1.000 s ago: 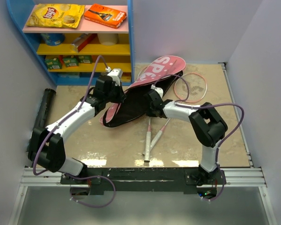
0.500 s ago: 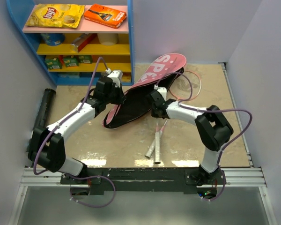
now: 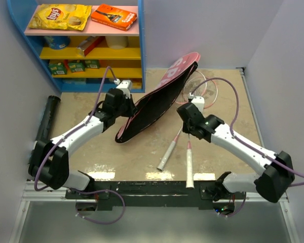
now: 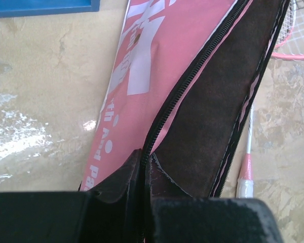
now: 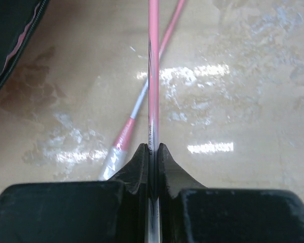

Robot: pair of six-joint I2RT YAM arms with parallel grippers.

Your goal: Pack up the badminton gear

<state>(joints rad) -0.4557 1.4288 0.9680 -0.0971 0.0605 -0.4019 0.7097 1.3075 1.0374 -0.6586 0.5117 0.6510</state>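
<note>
R gripper (image 5: 152,153) pinches racket shaft (image 5: 153,76), arm bent; L gripper (image 4: 145,163) clamps bag (image 4: 142,76).

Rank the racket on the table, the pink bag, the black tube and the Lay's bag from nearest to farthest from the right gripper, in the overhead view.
1. Racket on the table: just left of the right gripper.
2. Pink bag: left and farther back.
3. Black tube: far left.
4. Lay's bag: on the top shelf, back left.

pink bag (image 3: 154,106) with white lettering and black lining; pink-and-white rackets (image 3: 189,163); black tube (image 3: 46,119); blue shelf unit (image 3: 141,50) with yellow and pink boards; mottled beige table (image 3: 137,152).
</note>
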